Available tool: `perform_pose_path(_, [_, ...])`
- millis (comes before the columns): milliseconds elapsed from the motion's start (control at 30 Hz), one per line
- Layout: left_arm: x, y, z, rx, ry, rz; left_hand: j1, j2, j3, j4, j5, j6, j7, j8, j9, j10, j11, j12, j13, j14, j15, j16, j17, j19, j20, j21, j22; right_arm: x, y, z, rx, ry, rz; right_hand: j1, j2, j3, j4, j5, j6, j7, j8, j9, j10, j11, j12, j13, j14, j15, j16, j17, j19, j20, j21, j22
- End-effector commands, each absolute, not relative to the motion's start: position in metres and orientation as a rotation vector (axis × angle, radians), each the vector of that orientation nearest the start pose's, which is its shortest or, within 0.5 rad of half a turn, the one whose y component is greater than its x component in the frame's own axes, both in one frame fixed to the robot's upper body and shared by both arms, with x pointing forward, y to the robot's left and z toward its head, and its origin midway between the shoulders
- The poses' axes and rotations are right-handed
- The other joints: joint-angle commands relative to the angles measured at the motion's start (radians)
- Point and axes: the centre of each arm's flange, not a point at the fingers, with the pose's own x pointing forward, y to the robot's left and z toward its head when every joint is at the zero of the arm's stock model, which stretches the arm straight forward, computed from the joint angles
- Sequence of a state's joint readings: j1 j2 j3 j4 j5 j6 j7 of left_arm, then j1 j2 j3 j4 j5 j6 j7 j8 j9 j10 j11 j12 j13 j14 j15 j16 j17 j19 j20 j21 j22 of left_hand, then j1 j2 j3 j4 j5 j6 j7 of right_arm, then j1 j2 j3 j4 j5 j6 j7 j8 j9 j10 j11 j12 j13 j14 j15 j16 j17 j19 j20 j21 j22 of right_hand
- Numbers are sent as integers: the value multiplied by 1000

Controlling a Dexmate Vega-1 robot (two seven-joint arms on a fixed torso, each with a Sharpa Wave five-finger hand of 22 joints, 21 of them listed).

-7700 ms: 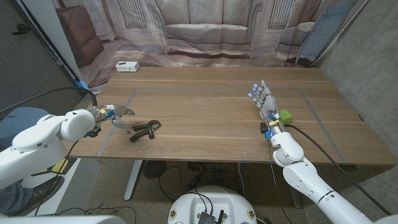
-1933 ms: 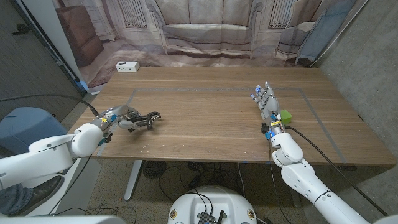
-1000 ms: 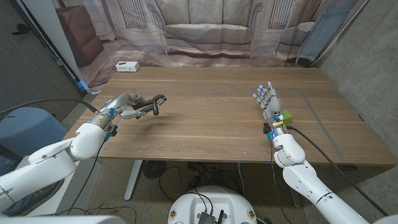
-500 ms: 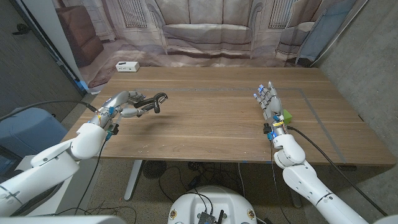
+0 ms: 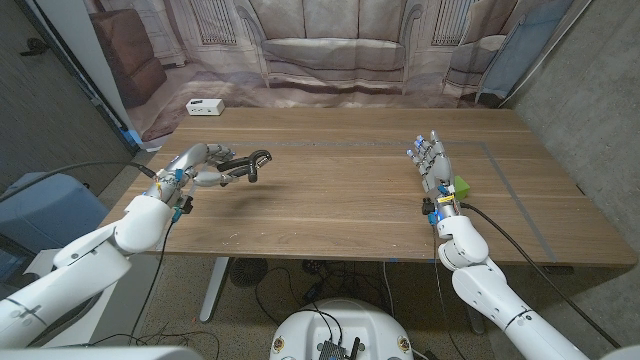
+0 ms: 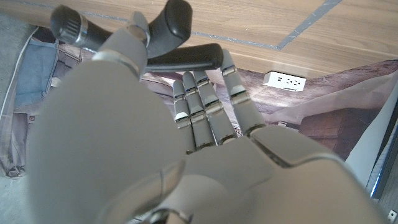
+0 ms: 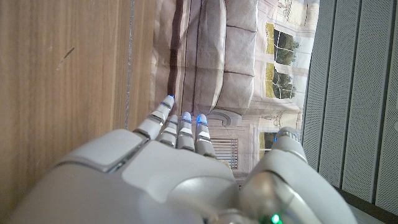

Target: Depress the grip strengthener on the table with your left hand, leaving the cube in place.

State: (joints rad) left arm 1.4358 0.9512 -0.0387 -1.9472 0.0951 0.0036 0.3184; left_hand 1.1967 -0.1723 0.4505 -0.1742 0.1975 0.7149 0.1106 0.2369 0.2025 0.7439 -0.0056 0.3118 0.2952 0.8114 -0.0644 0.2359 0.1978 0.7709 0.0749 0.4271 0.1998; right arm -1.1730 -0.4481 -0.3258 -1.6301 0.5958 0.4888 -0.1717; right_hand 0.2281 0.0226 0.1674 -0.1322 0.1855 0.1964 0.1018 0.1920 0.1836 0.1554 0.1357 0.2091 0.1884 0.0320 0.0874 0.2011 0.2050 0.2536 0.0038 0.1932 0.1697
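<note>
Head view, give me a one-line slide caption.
Left hand holds the grip strengthener; right hand waits beside the green cube.

I note a wooden desk (image 5: 340, 190) with faint tape lines (image 5: 520, 205) marking a rectangle on its top. A white power strip (image 5: 204, 106) lies at its far left corner. Behind the desk I see a printed backdrop (image 5: 330, 45) showing a sofa.

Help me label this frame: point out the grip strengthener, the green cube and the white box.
grip strengthener (image 5: 247, 163), head view, black handle
green cube (image 5: 460, 186), head view, top face
white box (image 5: 204, 106), head view, middle
</note>
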Motion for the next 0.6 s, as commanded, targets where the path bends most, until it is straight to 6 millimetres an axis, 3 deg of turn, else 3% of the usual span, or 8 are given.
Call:
perform_pose_path(33, [501, 384, -15, 891, -665, 208, 317, 273, 35, -18, 6, 25, -4, 10, 4, 28, -6, 11, 8, 61, -44, 12, 4, 107, -88, 21, 7, 561, -242, -80, 246, -748, 142, 9, -3, -4, 2, 0, 6, -3, -2, 2, 6, 1, -2, 1, 8, 4, 2, 3, 4, 6, 1, 3])
perform_pose_path(300, [505, 386, -15, 869, -652, 199, 365, 274, 43, -12, 9, 66, -7, 18, 6, 63, -2, 19, 16, 110, -57, 29, 16, 140, -103, 61, 13, 564, -241, -78, 241, -746, 144, 8, -3, -4, 3, 0, 6, -3, -2, 2, 6, 0, -2, 1, 8, 4, 2, 3, 4, 7, 1, 3])
perform_pose_path(600, [508, 385, -17, 863, -644, 190, 351, 278, 30, 9, 6, 71, -5, 15, 6, 65, -5, 16, 21, 107, -50, 31, 26, 129, -99, 72, 15, 565, -243, -79, 236, -737, 146, 8, -3, -5, 3, 0, 6, -2, -2, 2, 5, 0, -3, 2, 8, 4, 1, 3, 4, 7, 1, 3])
